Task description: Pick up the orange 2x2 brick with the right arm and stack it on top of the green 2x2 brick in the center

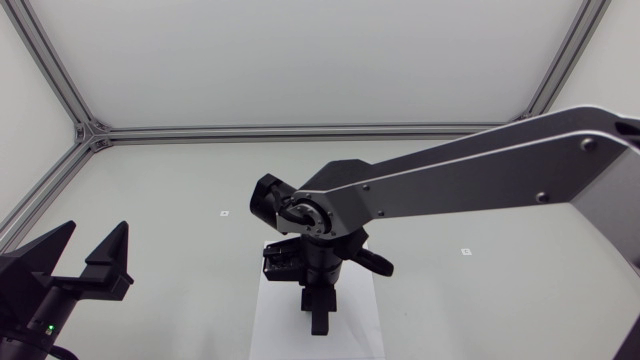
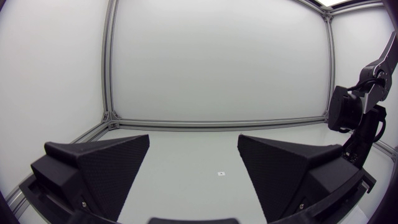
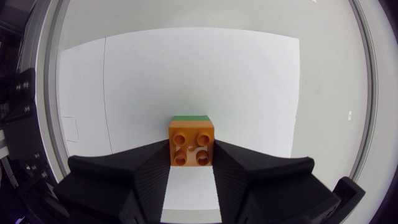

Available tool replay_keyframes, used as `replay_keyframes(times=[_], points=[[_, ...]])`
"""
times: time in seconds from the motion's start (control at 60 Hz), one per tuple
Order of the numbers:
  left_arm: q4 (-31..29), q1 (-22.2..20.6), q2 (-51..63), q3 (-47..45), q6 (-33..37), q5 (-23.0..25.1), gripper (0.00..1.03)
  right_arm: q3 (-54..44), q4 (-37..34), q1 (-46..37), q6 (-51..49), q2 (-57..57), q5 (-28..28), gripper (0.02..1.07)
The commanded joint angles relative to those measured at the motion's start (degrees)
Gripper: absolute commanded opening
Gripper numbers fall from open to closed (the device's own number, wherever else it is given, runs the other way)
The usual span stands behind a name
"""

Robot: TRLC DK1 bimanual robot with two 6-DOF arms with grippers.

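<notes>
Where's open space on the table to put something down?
Bare table: between the left gripper and the white sheet, and beyond the right arm toward the back rail. Crowded: the sheet's middle, where the right gripper grips the orange brick over the green brick.

The right arm (image 1: 450, 180) spans the table's (image 1: 180, 190) middle; open surface lies ahead of the left pincer (image 1: 97, 232).

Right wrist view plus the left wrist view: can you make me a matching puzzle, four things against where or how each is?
1 orange 2x2 brick
2 green 2x2 brick
3 left gripper
4 white sheet

A open, holding nothing
B lying flat beneath the bricks
C between the fingers of the right gripper
D only a strip showing past the orange brick

Pairs: 1-C, 2-D, 3-A, 4-B.
</notes>
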Motion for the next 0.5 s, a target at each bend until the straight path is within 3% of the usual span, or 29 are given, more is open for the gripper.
replay_keyframes(times=[0.0, 0.483], points=[[-0.8, 0.2, -0.5, -2.3, 0.8, 0.3, 0.99, -4.6, 1.2, -0.7, -2.1, 6.2, 1.0, 0.22], [-0.8, 0.2, -0.5, -2.3, 0.8, 0.3, 0.99, -4.9, 1.0, -0.6, -2.0, 4.5, 1.2, 0.24]])
